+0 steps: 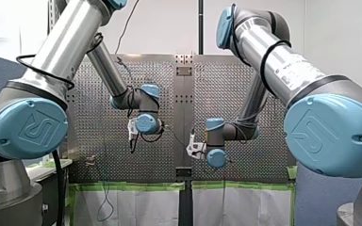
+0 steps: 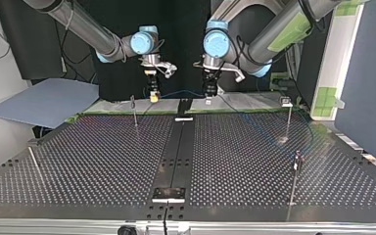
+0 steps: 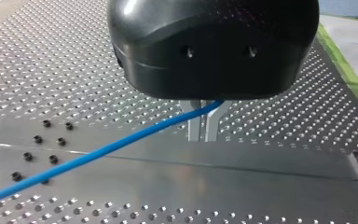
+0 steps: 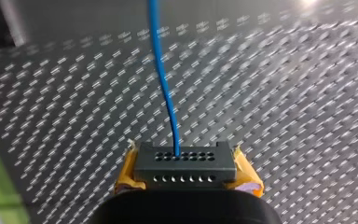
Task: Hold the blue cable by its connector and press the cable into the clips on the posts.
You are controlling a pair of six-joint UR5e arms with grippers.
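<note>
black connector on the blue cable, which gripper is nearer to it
Right. My right gripper is shut on the connector, its yellow pads against both ends. My left gripper holds the blue cable farther along, apart from the connector.

Shiny metal table (image 3: 51, 70), glossy blue cable (image 3: 98, 152), matt connector (image 4: 185, 165)

The left end effector (image 3: 204, 134), metal fingers (image 3: 194, 128) closed, pinches the blue cable (image 3: 98, 153). The right end effector (image 4: 185, 156) clamps the connector (image 4: 185, 169) between yellow pads (image 4: 245, 175). Both hang pointing down at the top view's 12 o'clock.
</note>
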